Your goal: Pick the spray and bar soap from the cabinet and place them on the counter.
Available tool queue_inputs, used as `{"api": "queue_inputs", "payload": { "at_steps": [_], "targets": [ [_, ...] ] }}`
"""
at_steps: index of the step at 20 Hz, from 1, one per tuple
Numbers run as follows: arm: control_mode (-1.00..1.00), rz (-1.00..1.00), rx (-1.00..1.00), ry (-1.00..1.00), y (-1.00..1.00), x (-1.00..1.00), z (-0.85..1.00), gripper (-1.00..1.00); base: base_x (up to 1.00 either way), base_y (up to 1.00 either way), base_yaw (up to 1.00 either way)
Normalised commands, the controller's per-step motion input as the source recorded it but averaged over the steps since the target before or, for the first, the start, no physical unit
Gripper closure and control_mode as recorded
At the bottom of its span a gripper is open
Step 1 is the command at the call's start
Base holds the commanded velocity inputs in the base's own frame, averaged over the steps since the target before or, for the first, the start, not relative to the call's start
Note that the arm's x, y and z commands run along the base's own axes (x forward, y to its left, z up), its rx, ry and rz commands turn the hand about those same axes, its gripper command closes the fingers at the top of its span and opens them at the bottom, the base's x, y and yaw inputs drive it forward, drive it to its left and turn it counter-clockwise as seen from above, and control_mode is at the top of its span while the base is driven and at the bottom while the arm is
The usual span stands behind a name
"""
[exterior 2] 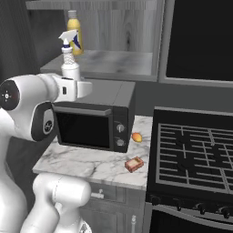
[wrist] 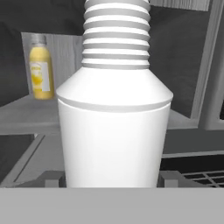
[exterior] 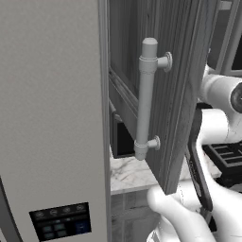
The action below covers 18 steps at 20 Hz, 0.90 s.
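The spray (exterior 2: pixel 68 53), a white bottle with a ribbed neck and a white-and-blue trigger head, stands upright in my gripper (exterior 2: pixel 71 78), which is shut on its body just above the microwave. In the hand view the spray (wrist: pixel 113 127) sits close between the dark fingertips (wrist: pixel 51 179) of my gripper (wrist: pixel 112 180). The bar soap (exterior 2: pixel 134 164), a small orange-brown block, lies on the white marble counter (exterior 2: pixel 86 164) near its front edge. The cabinet (exterior 2: pixel 116 59) is open, its shelf behind the spray. Its dark door (exterior: pixel 177 71) with the pale bar handle (exterior: pixel 146 99) swings out in the left base view.
A yellow bottle (exterior 2: pixel 74 38) stands on the cabinet shelf. A black microwave (exterior 2: pixel 98 120) sits on the counter under my hand, with a small orange fruit (exterior 2: pixel 136 136) beside it. The black grated stovetop (exterior 2: pixel 195 152) lies to the right, the light grey fridge (exterior: pixel 47 118) to the left.
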Motion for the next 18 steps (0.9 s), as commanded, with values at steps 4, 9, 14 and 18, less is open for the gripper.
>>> {"api": "queue_inputs", "payload": {
  "at_steps": [4,9,14,18],
  "targets": [
    [-1.00,0.02,-0.04,0.00,-0.14,-0.25,-0.20,1.00,0.00,0.00,0.00],
    [-1.00,0.02,-0.05,-0.01,-0.03,-0.29,-0.33,1.00,0.00,0.00,0.00],
    [-1.00,0.05,-0.05,0.00,0.00,-0.29,-0.43,1.00,0.00,0.00,0.00],
    [-1.00,0.02,-0.05,0.00,0.00,-0.19,-0.52,1.00,0.00,0.00,0.00]
  ]
}}
